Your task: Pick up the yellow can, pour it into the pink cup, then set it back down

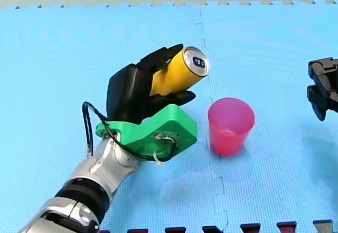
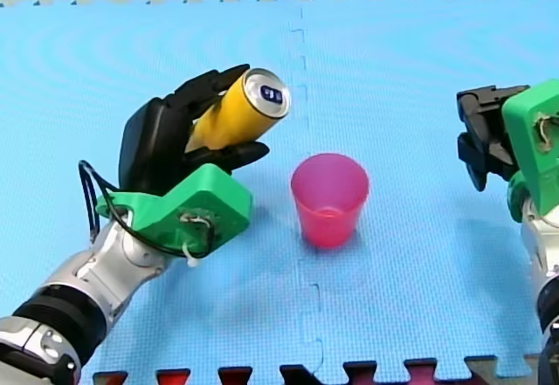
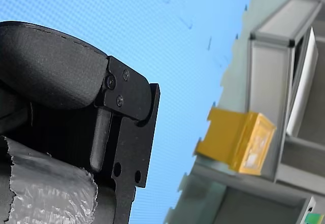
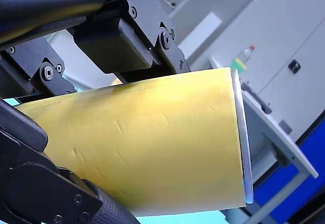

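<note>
So your left hand point(image 2: 188, 145) was clamped around the yellow can point(image 2: 231, 110), holding it up off the blue foam mat point(image 2: 393, 71). The can was tilted, its silver top end raised and pointing to the back right, past the pink cup point(image 2: 329, 197). It sat just beside the cup, on the side toward the mat's left edge, not touching it. The cup stood upright near the middle of the mat. Your right hand point(image 2: 485, 140) hung by the mat's right edge holding nothing, and honestly I couldn't tell if it was open or closed.

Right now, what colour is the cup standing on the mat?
Pink; the cup shows best in the second head view.
</note>
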